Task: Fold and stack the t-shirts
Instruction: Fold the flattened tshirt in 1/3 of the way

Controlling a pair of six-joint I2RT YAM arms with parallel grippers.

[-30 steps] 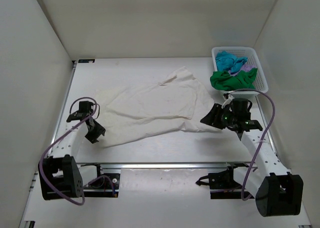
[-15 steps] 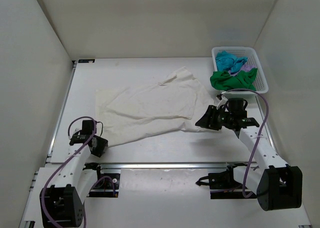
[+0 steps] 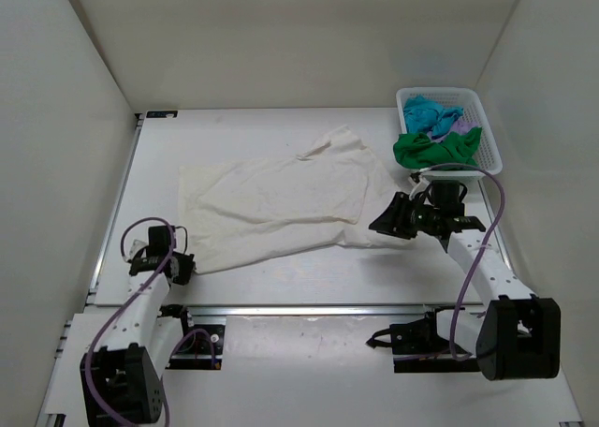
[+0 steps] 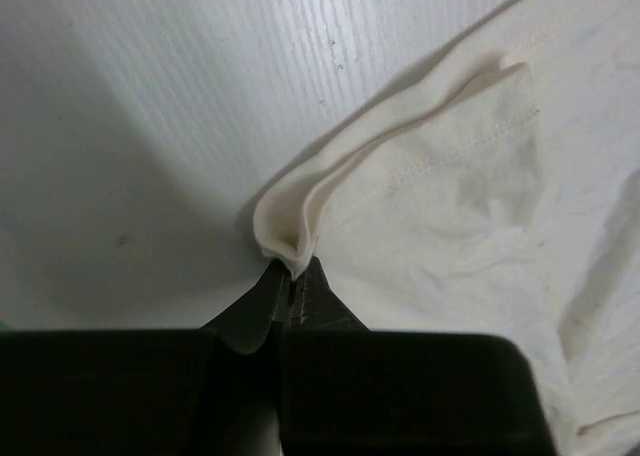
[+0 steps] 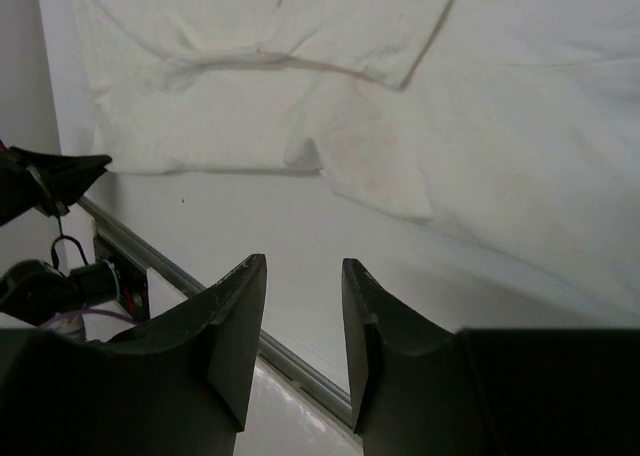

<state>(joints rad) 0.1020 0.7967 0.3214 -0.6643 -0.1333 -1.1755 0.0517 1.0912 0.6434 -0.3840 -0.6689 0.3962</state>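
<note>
Top view: the cream-white t-shirt (image 3: 281,207) is spread out mid-table (image 3: 309,277), while the green t-shirt (image 3: 432,150), turquoise t-shirt (image 3: 427,114) and lilac t-shirt (image 3: 460,123) are bunched in the basket (image 3: 493,155) at the far right. The left gripper (image 3: 180,269) is seen at the cream shirt's near-left corner, and the right gripper (image 3: 382,225) over its near-right edge.

Left wrist: the folded corner hem is pinched tight between closed jaws.

Right wrist: the jaws are partly open, nothing is gripped, and the cream shirt is seen just ahead.
</note>
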